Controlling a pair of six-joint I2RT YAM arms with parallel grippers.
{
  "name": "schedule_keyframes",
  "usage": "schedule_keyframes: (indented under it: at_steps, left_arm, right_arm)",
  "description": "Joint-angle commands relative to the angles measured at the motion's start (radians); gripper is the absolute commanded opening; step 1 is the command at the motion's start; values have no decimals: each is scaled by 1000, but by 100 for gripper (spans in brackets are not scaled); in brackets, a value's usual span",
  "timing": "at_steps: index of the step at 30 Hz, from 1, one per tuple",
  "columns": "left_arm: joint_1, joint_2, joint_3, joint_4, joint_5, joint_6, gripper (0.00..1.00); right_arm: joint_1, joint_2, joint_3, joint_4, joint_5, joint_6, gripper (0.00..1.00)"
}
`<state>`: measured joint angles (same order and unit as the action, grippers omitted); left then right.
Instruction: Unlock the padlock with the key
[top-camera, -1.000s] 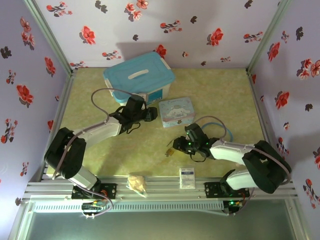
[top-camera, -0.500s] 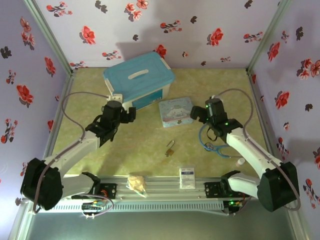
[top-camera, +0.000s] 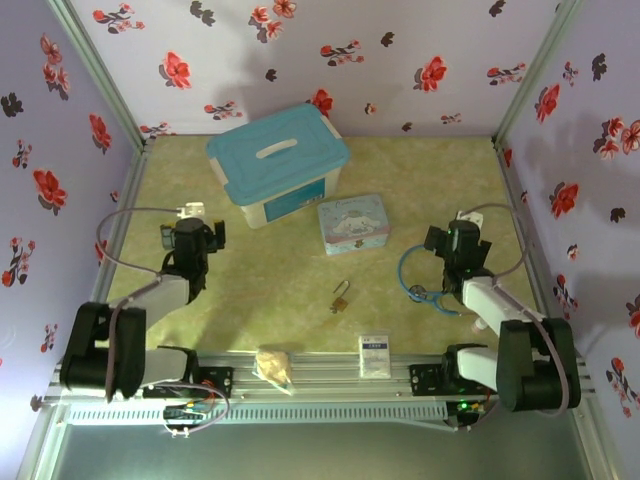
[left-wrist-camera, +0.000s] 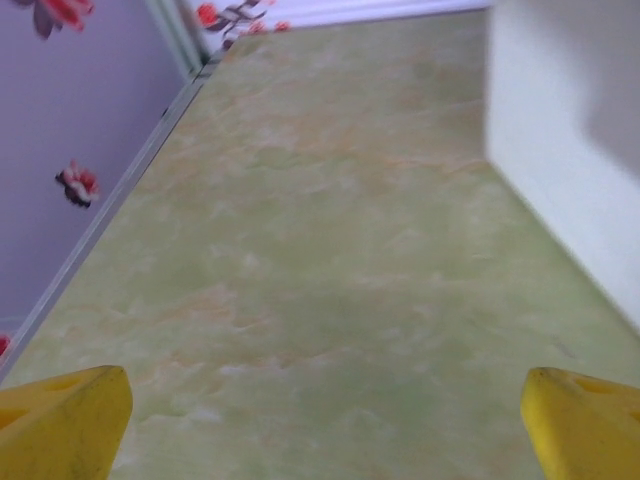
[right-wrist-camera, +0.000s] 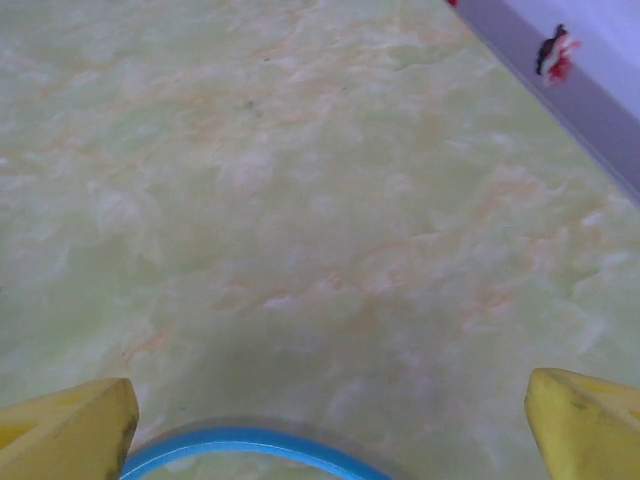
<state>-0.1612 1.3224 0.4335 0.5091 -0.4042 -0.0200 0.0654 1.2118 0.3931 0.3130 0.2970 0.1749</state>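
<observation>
Brass and tiny, the padlock (top-camera: 340, 301) lies on the green table (top-camera: 270, 300) in front of the cartoon tin (top-camera: 353, 222), well apart from both arms. We cannot tell the key from its shackle here. We judge the padlock dense, stiff and slick, best pinched across its flat body. Left gripper (left-wrist-camera: 320, 425) and right gripper (right-wrist-camera: 320, 425) both gape wide, holding nothing.
</observation>
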Motion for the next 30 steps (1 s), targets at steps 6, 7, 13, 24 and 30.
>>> schedule_keyframes:
  at_steps: [6, 7, 13, 24, 30]
  left_arm:
    - [172, 167, -80, 410, 211, -58, 99]
    - [191, 193, -87, 441, 234, -73, 99]
    - [191, 219, -56, 406, 304, -42, 100]
    - [181, 220, -52, 399, 292, -34, 100]
    - [178, 220, -52, 401, 289, -32, 100]
  right_arm:
    - [-48, 209, -49, 537, -49, -57, 99]
    - [-61, 241, -50, 562, -58, -44, 99]
    - [-73, 341, -23, 600, -98, -42, 99]
    - [-64, 341, -19, 589, -96, -62, 99]
    - [-63, 349, -9, 578, -122, -75, 99]
